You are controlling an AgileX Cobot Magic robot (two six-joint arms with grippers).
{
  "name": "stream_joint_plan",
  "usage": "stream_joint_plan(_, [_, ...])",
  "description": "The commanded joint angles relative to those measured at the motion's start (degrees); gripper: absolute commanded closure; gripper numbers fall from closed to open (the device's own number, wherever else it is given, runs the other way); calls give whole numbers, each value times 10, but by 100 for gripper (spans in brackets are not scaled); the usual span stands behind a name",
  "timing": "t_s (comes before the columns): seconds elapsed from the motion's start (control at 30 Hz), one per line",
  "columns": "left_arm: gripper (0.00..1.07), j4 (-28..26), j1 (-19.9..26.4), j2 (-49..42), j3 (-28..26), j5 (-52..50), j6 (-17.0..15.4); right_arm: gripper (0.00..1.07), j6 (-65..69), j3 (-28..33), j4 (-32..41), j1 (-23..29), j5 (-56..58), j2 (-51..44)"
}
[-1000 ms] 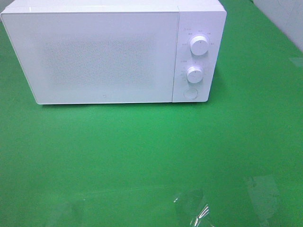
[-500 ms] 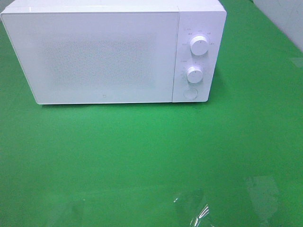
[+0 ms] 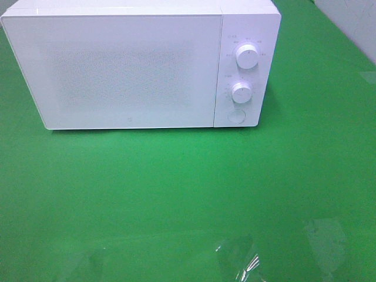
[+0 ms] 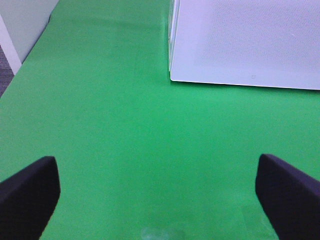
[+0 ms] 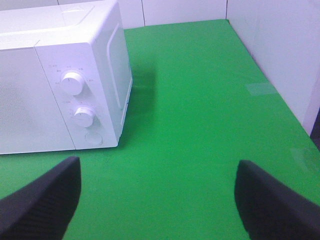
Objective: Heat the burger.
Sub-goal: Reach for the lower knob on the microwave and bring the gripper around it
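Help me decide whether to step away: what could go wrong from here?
1. The microwave is shut and no burger shows anywhere; turning the lower dial now might heat an empty oven.
2. The right gripper is wide open; reaching for that dial, it could bump the upper dial too.

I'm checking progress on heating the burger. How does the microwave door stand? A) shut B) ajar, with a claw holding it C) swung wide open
A: the microwave door sits flush with the control panel, and the left claw and right claw hang open, apart from it.
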Motion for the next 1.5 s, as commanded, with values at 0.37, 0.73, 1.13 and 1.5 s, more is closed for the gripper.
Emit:
stream_joint_plan(0.37, [8, 2, 1, -11, 2, 0, -3, 30, 0, 72, -1, -3, -186, 96])
stream_joint_plan(0.73, [8, 2, 1, -10, 2, 0, -3, 31, 1, 80, -1, -2, -280, 189])
stream_joint_plan(1.13, [8, 2, 1, -10, 2, 0, -3, 31, 1, 105, -1, -2, -456, 327])
stream_joint_plan(1.5, [8, 2, 1, -10, 2, 0, -3, 31, -12, 120, 46, -2, -642, 477])
